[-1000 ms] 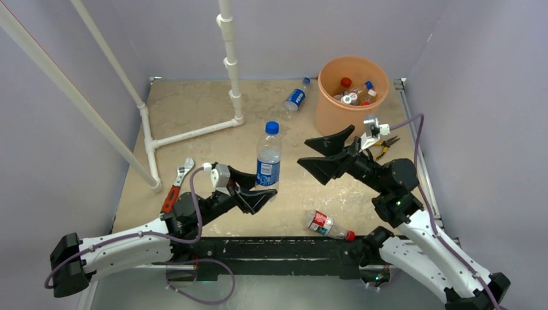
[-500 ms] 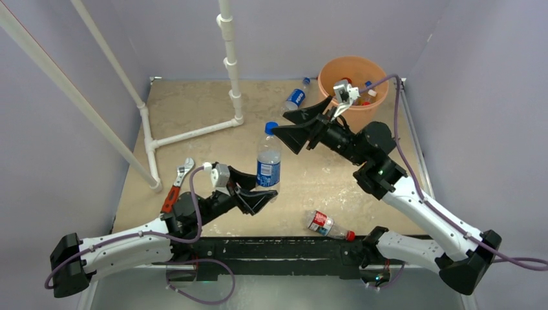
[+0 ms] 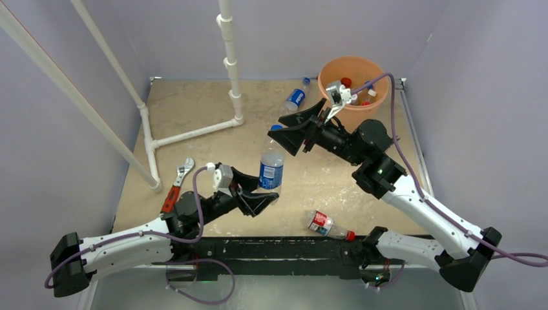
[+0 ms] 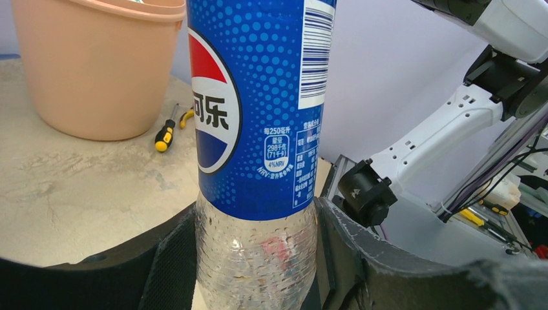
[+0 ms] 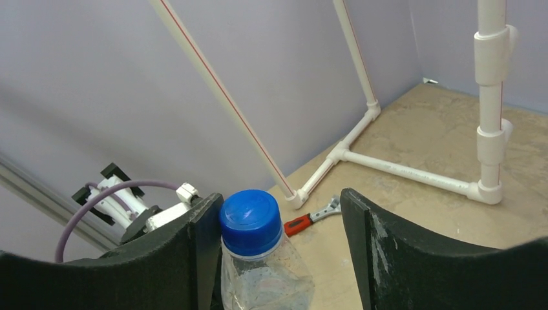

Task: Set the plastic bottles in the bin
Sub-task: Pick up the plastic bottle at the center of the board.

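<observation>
My left gripper is shut on the lower body of a clear bottle with a blue label and holds it upright above the table. The left wrist view shows both pads pressed on the bottle. My right gripper is open with its jaws on either side of the bottle's blue cap. One finger touches the cap and the other stands apart. The orange bin stands at the back right with several bottles inside. A blue-label bottle lies left of the bin. A red-label bottle lies near the front edge.
A white PVC pipe frame stands at the back left, with an upright post. A red-handled wrench lies by my left arm. A yellow-and-black screwdriver lies beside the bin. Purple walls enclose the table.
My right gripper swung left from beside the bin and moved up around the held bottle's cap. My left gripper kept its hold and shifted the bottle slightly.
</observation>
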You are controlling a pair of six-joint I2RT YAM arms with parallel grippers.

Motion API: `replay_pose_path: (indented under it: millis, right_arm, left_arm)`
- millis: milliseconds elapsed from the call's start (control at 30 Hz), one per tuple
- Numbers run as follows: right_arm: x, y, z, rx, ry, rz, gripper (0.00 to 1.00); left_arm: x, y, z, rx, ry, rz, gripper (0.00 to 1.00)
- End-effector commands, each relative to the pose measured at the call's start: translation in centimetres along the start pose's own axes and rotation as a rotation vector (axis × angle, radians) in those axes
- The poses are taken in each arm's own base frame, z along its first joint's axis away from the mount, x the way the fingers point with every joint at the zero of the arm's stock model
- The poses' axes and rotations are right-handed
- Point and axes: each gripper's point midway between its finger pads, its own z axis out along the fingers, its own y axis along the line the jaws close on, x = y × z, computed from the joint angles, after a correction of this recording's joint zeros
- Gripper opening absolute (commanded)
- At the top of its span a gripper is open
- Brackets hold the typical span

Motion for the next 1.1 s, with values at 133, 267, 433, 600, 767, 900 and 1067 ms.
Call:
replay_pose_path:
  millis: [133,267,433,600,767,900,1067]
  right_arm:
    - [-0.3,1.0,1.0,-0.037,0.027,-0.012,0.54]
    - [-0.2,1.3,1.1,-0.048,0.036,-0.016,0.35]
    - [-0.2,1.6,1.0,-0.059,0.048,-0.023,0.03]
    - [-0.2,1.7,0.4,-0.054,0.056,-0.040,0.00]
    - [0.6,1.7,-0.4,-0.058,0.085,-0.054,0.00]
    - [1.2,2.2,-0.7,-0.090,0.096,-0.040,0.00]
    - [0.7,2.1,-1.1,-0.071,0.072,-0.042,0.00]
  left_arm:
    - [-2.6,-1.1,0.4,0.036,-0.063,0.027,0.25]
    - [-2.4,-1.1,0.5,0.034,-0.053,0.035,0.26]
    - [-2.3,-0.9,0.4,0.025,-0.042,0.035,0.32]
    - [-2.2,-0.3,0.5,-0.022,-0.014,0.036,0.62]
    - [-3.1,-0.2,0.7,-0.041,0.001,0.071,0.83]
    - [-4.1,-0.9,1.6,-0.017,-0.007,0.107,0.88]
    - [-4.2,-1.2,3.1,-0.006,0.022,0.117,0.96]
